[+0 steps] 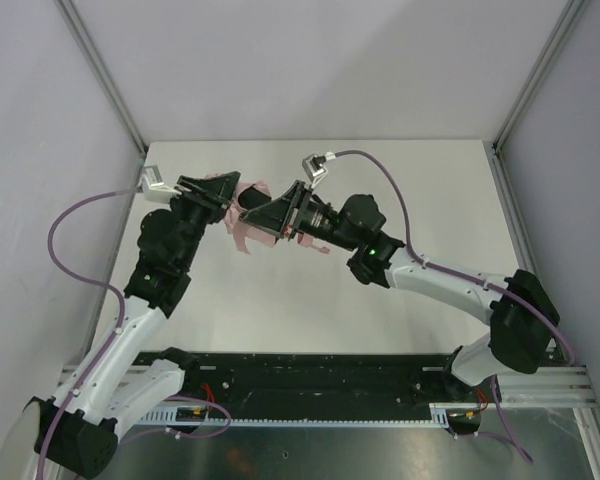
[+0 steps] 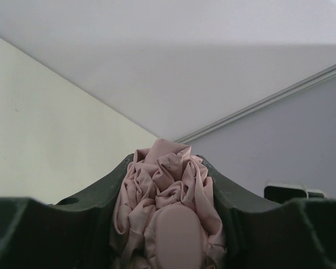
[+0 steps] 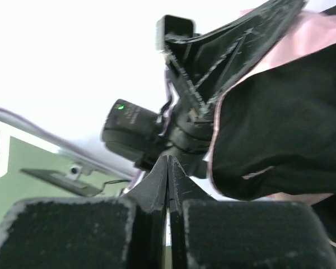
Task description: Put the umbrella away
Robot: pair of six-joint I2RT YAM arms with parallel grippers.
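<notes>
Umbrella spot: the umbrella (image 2: pixel 167 188) is held between the two arms, over the back-left part of the table (image 1: pixel 430 210). I can't say if any of it touches the surface.
Left gripper: the left gripper (image 1: pixel 208 192) is clamped round the scrunched pink canopy. Its fingers are partly apart with fabric packed between them, and a smooth pink rounded end (image 2: pixel 176 232) sits nearest the wrist cam.
Right gripper: the right gripper (image 3: pixel 168 168) has its pads pressed flat together, right beside a dark fold (image 3: pixel 280 129) with pink edging. I can't tell if any cloth is actually caught in there.
Step, my guess: gathering the loose folds so the closure strap can go round.
How I'd do it: use the left clamp as the anchor and check the right one really has fabric before pulling. Then wrap snug in one direction, no yanking.
Watch out: floppy cloth slips easily, and a hard tug could drag the bundle out of the left fingers.
</notes>
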